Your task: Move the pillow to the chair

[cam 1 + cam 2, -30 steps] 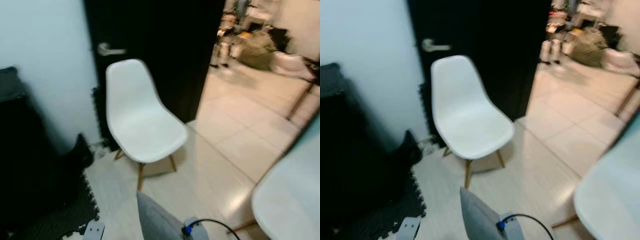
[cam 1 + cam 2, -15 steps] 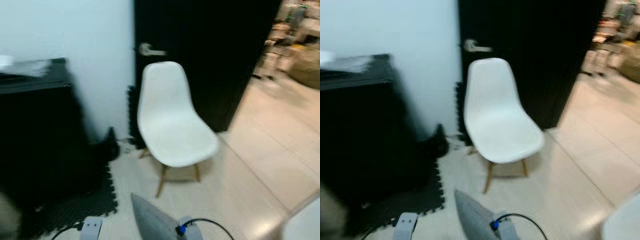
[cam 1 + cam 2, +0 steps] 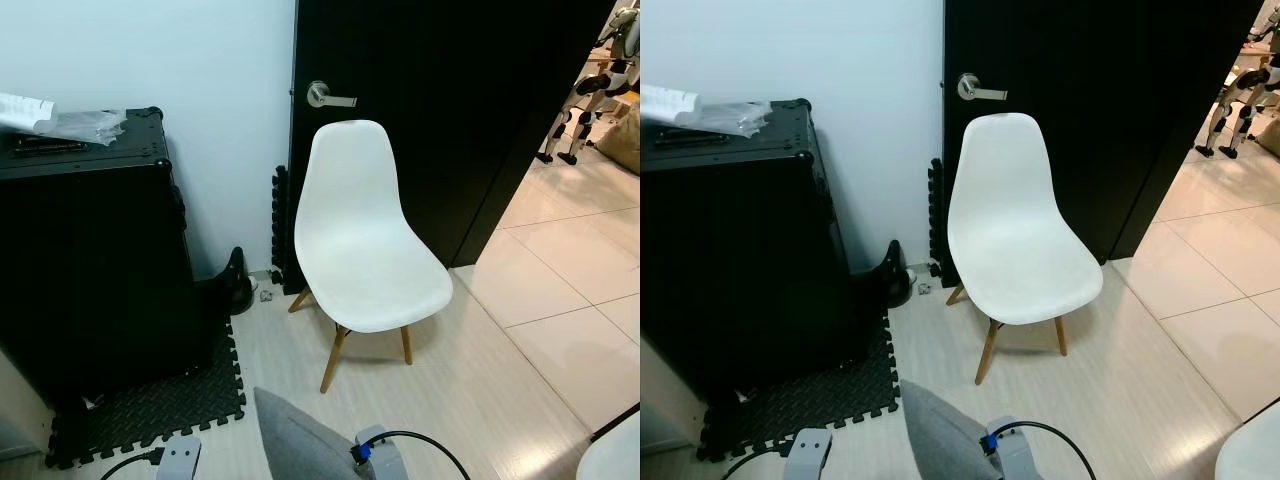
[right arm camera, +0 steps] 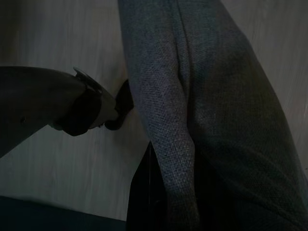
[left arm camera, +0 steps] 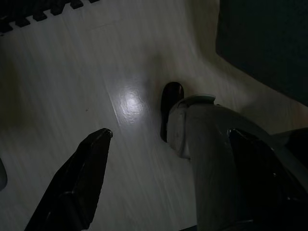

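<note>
One grey pillow (image 3: 295, 445) rides low and nearest me, pinched in my right gripper (image 4: 159, 192), whose black fingers close on the fabric. My left gripper (image 5: 168, 183) hangs idle with its fingers spread wide over bare floor. I judge this the carry stage, with the pillow not yet delivered. Beyond stands the white chair (image 3: 365, 250), seat bare, before the black door (image 3: 450, 100), a black case (image 3: 90, 250) to its left. Next I need to step closer and lift the pillow over the seat.
</note>
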{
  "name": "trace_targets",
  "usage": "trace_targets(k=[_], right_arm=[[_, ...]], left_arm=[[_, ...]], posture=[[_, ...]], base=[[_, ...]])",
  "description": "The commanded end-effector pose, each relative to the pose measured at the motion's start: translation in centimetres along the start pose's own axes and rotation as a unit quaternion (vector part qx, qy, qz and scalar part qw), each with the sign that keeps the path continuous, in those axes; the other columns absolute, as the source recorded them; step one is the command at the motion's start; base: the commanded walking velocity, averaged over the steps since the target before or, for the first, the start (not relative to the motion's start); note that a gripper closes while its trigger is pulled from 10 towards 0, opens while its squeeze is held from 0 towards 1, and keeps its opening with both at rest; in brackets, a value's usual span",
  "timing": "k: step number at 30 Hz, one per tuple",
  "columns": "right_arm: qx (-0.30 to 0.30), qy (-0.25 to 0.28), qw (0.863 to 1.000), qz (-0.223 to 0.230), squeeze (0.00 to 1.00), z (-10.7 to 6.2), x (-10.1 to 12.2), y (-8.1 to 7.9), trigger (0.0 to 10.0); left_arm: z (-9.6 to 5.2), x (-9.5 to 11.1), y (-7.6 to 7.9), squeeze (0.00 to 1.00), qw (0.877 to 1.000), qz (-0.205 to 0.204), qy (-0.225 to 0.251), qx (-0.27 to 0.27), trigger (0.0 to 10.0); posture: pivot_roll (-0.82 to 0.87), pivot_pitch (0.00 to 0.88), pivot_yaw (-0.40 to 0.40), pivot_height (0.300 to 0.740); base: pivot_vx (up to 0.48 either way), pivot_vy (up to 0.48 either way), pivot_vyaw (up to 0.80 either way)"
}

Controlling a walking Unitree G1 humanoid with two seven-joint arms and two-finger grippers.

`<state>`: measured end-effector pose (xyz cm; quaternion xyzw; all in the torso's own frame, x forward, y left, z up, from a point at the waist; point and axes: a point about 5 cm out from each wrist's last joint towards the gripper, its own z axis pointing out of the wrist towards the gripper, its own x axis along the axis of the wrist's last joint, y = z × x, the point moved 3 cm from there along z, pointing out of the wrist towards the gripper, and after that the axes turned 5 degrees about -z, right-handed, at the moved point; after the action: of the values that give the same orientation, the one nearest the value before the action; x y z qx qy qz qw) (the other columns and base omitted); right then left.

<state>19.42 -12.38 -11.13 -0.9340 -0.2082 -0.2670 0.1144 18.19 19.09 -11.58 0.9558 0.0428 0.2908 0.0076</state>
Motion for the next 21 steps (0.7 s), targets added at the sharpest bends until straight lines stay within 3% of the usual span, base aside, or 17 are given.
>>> trace_targets(k=[1,5,21], right_arm=[[0.002,-0.004,1.000,0.007,0.00,-0.04,-0.34,-0.07,10.0],[0.002,-0.003,1.000,0.011,0.00,-0.05,-0.35,-0.04,10.0],[0.003,-0.005,1.000,0.007,0.00,-0.17,-0.44,0.26,10.0]], left_arm=[[0.00,-0.17,0.15,0.00,1.000,-0.007,-0.004,-0.005,10.0],[0.01,-0.23,0.23,0.00,1.000,-0.014,-0.007,-0.007,10.0],[0.13,0.16,0.68,0.00,1.000,-0.011,-0.005,-0.016,10.0]], posture=[[0.16,0.000,-0.065,0.724],[0.15,0.000,-0.060,0.724],[0.15,0.000,-0.066,0.724]], base=[[0.000,0.000,0.00],[0.000,-0.074,0.00],[0.000,-0.392,0.00]])
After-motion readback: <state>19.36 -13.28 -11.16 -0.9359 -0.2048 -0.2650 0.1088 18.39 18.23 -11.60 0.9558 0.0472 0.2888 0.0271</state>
